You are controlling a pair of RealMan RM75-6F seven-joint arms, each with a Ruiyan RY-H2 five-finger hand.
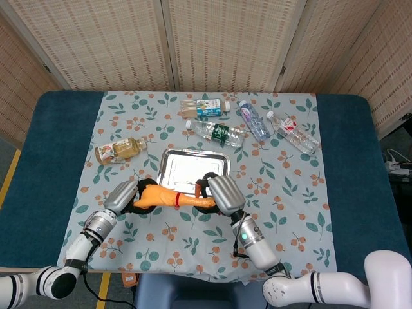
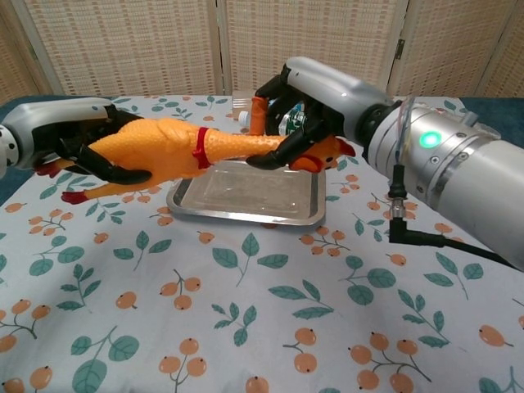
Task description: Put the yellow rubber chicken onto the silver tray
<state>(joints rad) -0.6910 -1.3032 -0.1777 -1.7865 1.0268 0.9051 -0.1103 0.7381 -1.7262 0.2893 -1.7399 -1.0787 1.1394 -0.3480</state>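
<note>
The yellow-orange rubber chicken (image 1: 168, 197) (image 2: 168, 148) with a red band on its neck hangs in the air, stretched between both hands. My left hand (image 1: 123, 196) (image 2: 61, 141) grips its body. My right hand (image 1: 223, 194) (image 2: 307, 98) holds its head and neck. The silver tray (image 1: 172, 168) (image 2: 246, 209) lies empty on the floral cloth, just beyond and below the chicken. In the chest view the chicken's neck and head hover over the tray's right and back part.
A juice bottle (image 1: 119, 150) lies left of the tray. Behind the tray lie several water bottles (image 1: 217, 132) (image 1: 293, 133) and another bottle with a blue label (image 1: 208, 107). The floral cloth (image 1: 290, 193) covers the blue table (image 1: 51, 161).
</note>
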